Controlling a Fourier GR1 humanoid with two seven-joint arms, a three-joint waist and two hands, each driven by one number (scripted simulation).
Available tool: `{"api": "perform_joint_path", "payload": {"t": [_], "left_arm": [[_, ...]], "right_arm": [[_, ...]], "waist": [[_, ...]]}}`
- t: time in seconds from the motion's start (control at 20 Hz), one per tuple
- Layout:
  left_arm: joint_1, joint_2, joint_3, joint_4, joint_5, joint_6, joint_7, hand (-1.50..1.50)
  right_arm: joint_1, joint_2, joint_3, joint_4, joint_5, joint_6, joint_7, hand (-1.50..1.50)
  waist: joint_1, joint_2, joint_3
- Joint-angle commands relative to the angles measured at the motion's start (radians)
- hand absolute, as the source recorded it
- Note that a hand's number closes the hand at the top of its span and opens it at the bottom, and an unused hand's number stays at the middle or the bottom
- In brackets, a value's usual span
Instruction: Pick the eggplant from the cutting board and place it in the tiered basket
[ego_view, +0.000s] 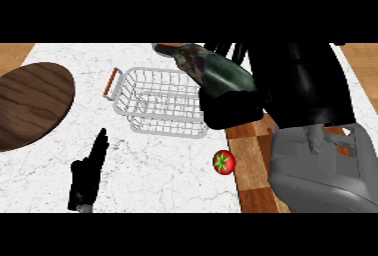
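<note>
Right hand (244, 107) grips eggplant (210, 67), stem end pointing up-left.

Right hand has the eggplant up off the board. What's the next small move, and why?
Probably carry it a little further left, then lower. The right hand holds the eggplant at the right edge of the wire basket, not yet over its middle; the tomato sits clear below.

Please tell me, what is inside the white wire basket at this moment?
The tiered basket holds nothing visible: only the white counter shows through its wires. The eggplant, held by the right robot hand, covers its right edge, so that part cannot be seen.
</note>
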Motion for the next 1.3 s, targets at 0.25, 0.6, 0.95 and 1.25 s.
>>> {"api": "perform_joint_path", "payload": {"t": [0.25,0.6,0.95,1.25], "left_arm": [[-0.027,-0.03,-0.03,-0.026,-0.042,0.023,0.073,0.0],[0.039,-0.03,-0.006,-0.028,-0.033,0.013,0.01,0.0],[0.009,0.033,0.039,-0.028,0.014,-0.077,0.023,0.0],[0.024,-0.021,-0.004,-0.009,-0.023,-0.038,0.002,0.0]], "right_arm": [[-0.088,0.021,0.09,0.356,0.009,-0.175,-0.066,1.5],[-0.12,0.022,0.098,0.589,0.039,-0.33,-0.148,1.5],[-0.129,0.022,0.141,0.725,-0.129,-0.554,-0.157,1.5],[-0.049,0.022,0.15,0.712,-0.398,-0.722,-0.225,-1.5]], "waist": [[0.009,0.003,-0.001],[0.01,0.003,-0.001],[0.023,0.006,-0.001],[0.027,0.006,-0.001]]}}
